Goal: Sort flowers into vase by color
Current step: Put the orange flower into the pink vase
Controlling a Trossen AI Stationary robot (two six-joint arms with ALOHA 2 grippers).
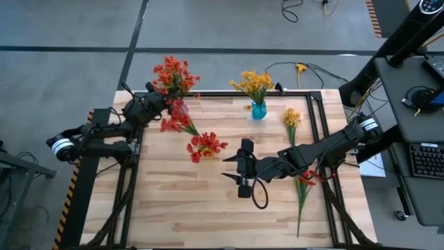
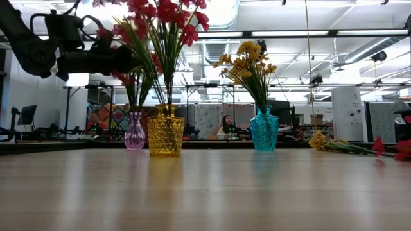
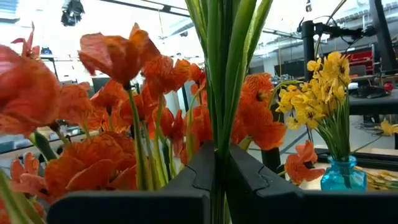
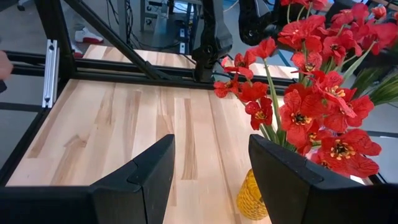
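Green stems (image 3: 219,93) of a red-orange sprig are clamped in the closed left gripper (image 3: 217,177) above the vases at the table's (image 1: 173,201) far left; the right gripper (image 4: 208,165) is held open mid-table beside the yellow vase (image 4: 254,196)

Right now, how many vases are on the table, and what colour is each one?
Pink vase: 1
Yellow vase: 1
Blue vase: 1
Total: 3
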